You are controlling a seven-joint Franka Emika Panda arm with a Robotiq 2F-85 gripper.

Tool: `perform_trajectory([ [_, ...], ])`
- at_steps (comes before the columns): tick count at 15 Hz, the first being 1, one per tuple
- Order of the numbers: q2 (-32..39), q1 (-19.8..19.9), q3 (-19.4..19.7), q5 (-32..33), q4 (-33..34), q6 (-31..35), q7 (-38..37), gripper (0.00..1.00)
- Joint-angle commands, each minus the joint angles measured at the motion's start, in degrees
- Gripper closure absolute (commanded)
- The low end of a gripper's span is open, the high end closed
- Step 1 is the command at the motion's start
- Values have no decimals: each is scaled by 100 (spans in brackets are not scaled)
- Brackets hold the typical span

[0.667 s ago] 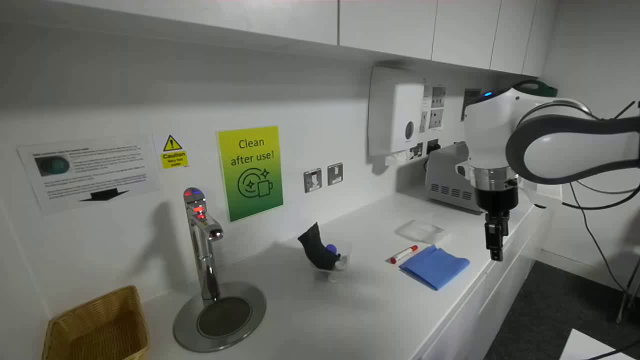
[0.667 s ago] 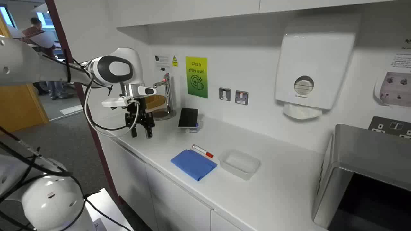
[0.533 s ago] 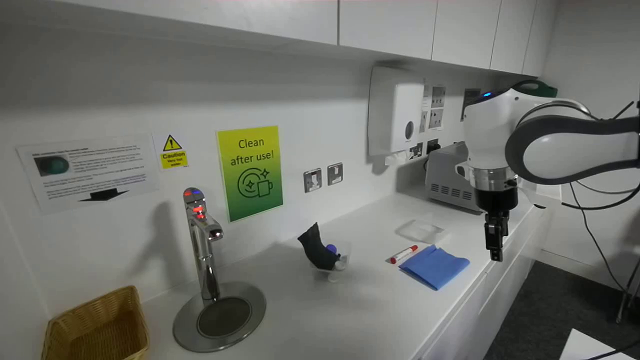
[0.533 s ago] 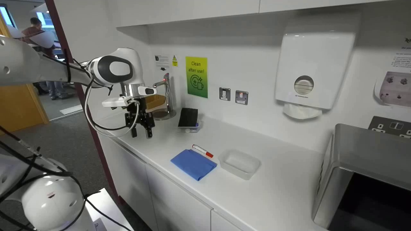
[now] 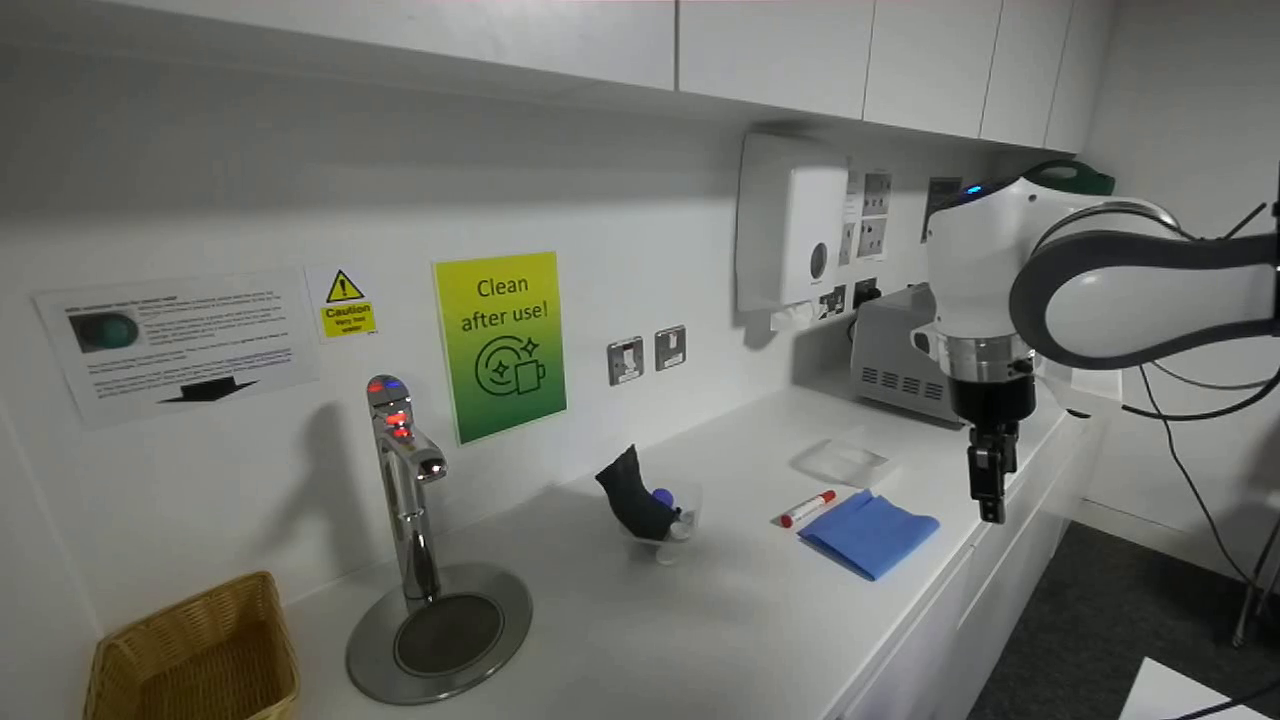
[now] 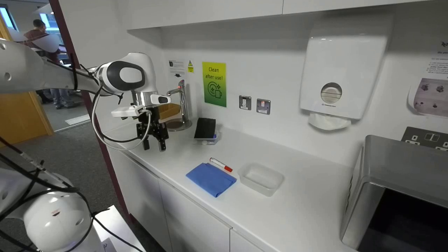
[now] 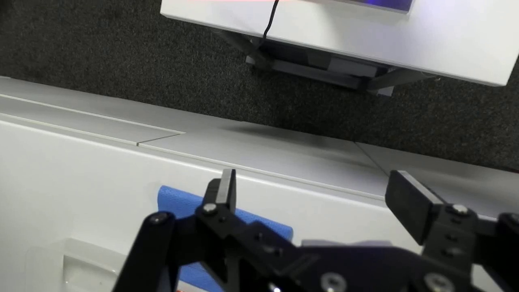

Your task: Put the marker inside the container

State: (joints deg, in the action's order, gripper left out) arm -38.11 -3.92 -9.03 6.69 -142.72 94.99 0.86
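The marker, white with a red cap, lies on the white counter beside the blue cloth in both exterior views (image 5: 808,508) (image 6: 221,164). The container is a clear plastic tub or tray. A dark, nearly black thing stands tilted in or against a small clear tub that has a purple item in it; I cannot see whether it is hollow. My gripper (image 6: 154,148) is open and empty, pointing down above the counter's front edge, apart from both. In the wrist view the fingers (image 7: 312,178) are wide apart. The dark thing is out of the wrist view.
The blue cloth (image 6: 211,179) lies next to a clear shallow tray (image 6: 261,178). A tap (image 5: 408,500) and a tan basket (image 5: 190,640) stand at one end. A grey microwave (image 6: 402,168) stands at the other. A paper dispenser (image 6: 344,66) hangs on the wall under the cupboards.
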Motion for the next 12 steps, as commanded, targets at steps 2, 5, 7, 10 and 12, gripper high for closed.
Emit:
perform_trajectory([
  [2,385,187,193,-315,209,-99,-937,0],
  [5,626,390,301,-450,273,-80,-1545,0],
  [7,795,546,369,-527,328,-74,-1937,0],
  [10,1055,799,447,-596,456,15,-2551,0],
  [12,1254,963,506,-642,607,77,-2948,0],
])
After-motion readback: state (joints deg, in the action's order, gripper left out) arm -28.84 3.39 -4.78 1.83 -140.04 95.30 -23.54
